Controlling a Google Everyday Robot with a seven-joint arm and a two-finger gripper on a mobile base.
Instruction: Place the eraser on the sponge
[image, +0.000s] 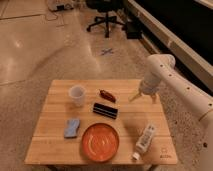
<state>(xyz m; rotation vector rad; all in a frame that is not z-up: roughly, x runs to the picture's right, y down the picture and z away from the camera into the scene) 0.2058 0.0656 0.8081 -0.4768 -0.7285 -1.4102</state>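
The black eraser (105, 110) with its pale stripe lies flat near the middle of the wooden table (55, 92). To its lower left the light-blue sponge (72, 128) rests on the wood with nothing on it. My gripper (143, 97) hangs at the end of the white arm over the table's right side, right of the eraser and apart from it, with nothing visibly between its fingers.
A translucent white cup (76, 95) stands at the back left. A small dark red object (107, 94) lies just behind the eraser. An orange plate (100, 142) sits at the front, a white bottle (144, 140) lies to its right. An office chair (107, 20) stands far behind.
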